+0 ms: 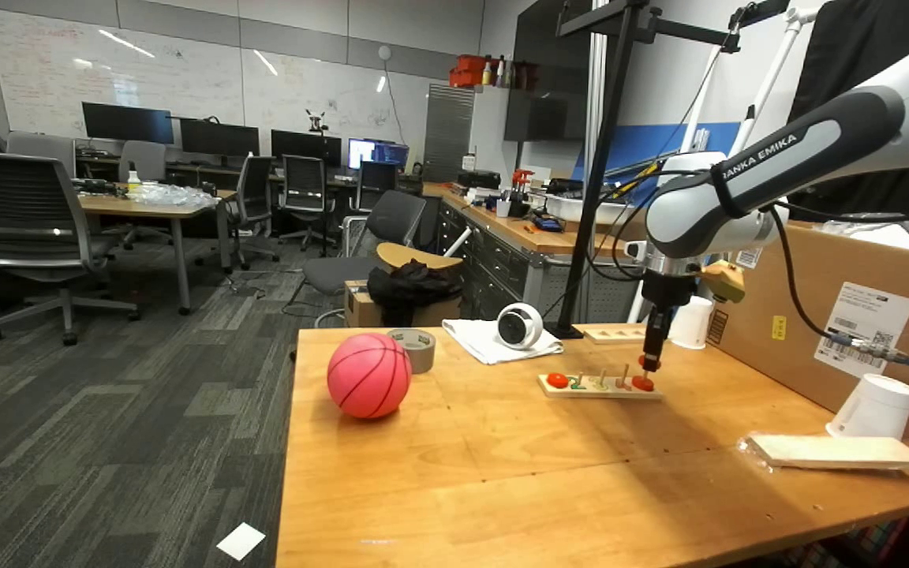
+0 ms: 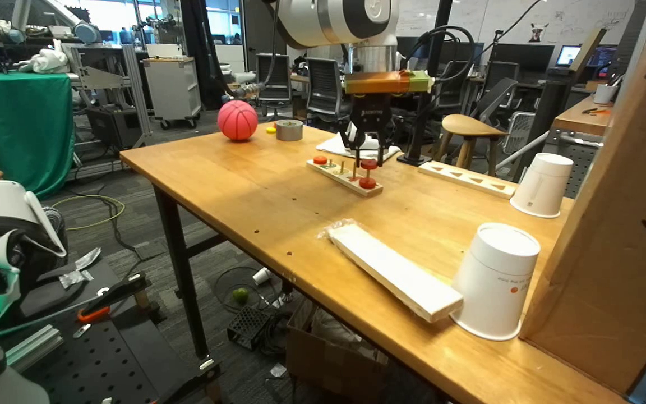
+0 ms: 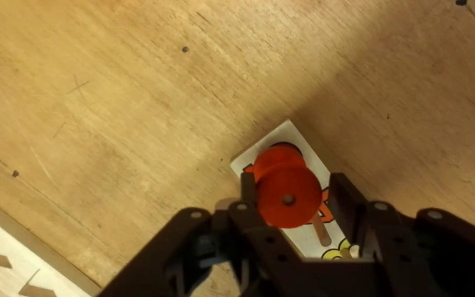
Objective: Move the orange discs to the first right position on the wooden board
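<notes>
Robotiq gripper (image 3: 293, 181) points straight down at one end of the wooden peg board (image 1: 600, 393), whose long axis slants across the wrist view from upper left to lower right, while the fingers (image 3: 340, 188) part left to right. At that end the upper orange disc (image 3: 289, 190) lies squarely between the fingertips — the relation the coming move turns on — with the lower orange disc (image 2: 367, 183) directly beneath, down on the board. Bare wood of the end peg (image 2: 368, 173) shows between the two in both exterior views, and what looks like its tip fills the upper disc's hole, so I judge the piece threaded only at the top, needing to travel straight down to seat. The neighbouring peg (image 3: 322, 233) stands just beside; a sideways drift could catch it. As for the grip, the fingers are spread slightly wider than the disc and clamp nothing that I can see: a thin gap shows to the right in the wrist view, while on the left the pad (image 3: 248, 186) comes so near the orange edge that I cannot tell whether they touch.
</notes>
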{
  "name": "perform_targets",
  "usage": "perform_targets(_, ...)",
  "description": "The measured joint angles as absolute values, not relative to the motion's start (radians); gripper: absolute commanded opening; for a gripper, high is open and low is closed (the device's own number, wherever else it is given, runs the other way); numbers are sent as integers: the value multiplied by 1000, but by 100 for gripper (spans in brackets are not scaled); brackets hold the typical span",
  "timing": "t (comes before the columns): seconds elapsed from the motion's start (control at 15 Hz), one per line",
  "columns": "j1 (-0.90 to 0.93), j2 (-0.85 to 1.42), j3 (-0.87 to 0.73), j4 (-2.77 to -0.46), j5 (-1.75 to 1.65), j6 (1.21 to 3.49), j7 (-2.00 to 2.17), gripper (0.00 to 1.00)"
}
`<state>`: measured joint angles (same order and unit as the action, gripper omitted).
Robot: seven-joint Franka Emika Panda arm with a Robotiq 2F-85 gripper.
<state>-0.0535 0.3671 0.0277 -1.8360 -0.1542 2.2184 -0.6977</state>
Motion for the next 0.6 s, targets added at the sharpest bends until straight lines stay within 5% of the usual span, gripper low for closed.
perform_targets(0.2,-64,370,35,-1848,-78,2235,-698,100)
perform_targets(0.6,-63,354,77,-1848,-42,2317,-699,100)
